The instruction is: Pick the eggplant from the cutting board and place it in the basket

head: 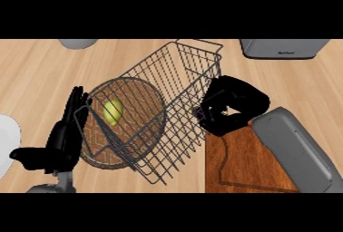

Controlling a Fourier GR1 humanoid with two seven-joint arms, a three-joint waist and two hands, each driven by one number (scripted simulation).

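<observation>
The wire basket (175, 104) stands tilted in the middle of the counter, its open mouth toward the upper right. My right hand (234, 106) is curled at the basket's right wall, above the far end of the wooden cutting board (248, 167). Only a small purple tip of the eggplant (196, 111) shows at its fingers; the hand hides the rest. My left hand (67, 131) is at the basket's left side, open with fingers straight up along the wires.
A round brown woven mat (100, 149) lies under the basket, with a yellow-green fruit (114, 111) seen through the wires. A grey appliance (285, 47) stands at the back right, a pale object (78, 43) at the back left, a white plate (5, 140) at the left edge.
</observation>
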